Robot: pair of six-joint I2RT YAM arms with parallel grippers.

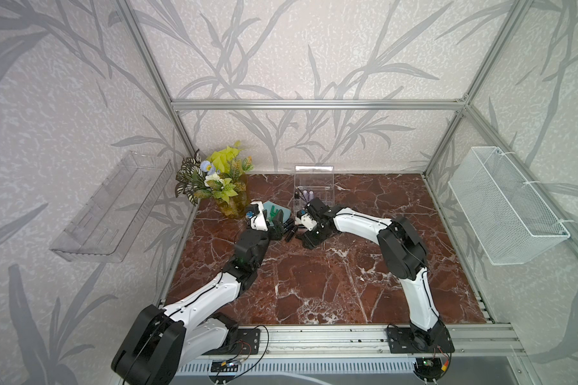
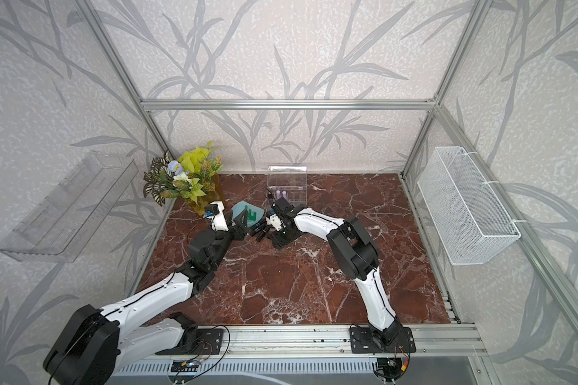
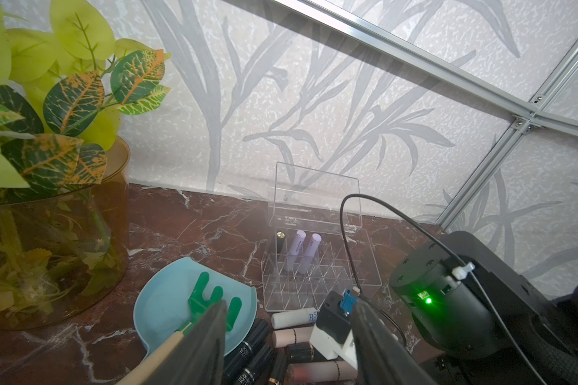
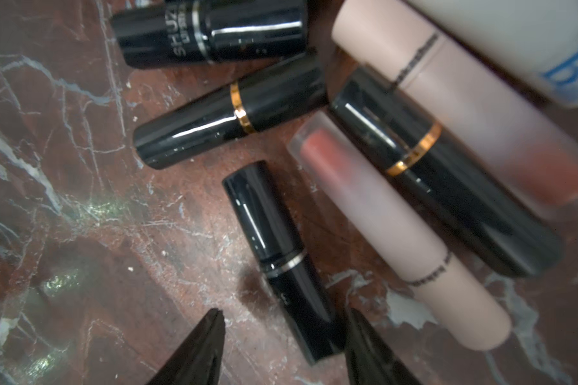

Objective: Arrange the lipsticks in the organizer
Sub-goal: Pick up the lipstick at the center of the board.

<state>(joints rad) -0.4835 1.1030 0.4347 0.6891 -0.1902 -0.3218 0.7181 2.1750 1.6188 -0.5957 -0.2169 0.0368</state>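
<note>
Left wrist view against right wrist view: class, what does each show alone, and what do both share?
Left wrist only: the organizer, lid up, holding two lilac lipsticks; a green rake. Right wrist only: a silver-banded black lipstick between the right gripper's open jaws. Both: the white tube with blue lettering and beige lipsticks.

Robot test cell; aluminium frame (image 1: 314, 104), wallpapered panels (image 1: 314, 50); left arm (image 1: 201, 296), right arm (image 1: 417, 300) bolted to rail (image 1: 314, 336).

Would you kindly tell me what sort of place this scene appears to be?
Likely a robot test cell dressed as a home vanity corner: an aluminium frame with wallpapered panels, a marble-look tabletop, and a clear organizer by loose lipsticks.
</note>
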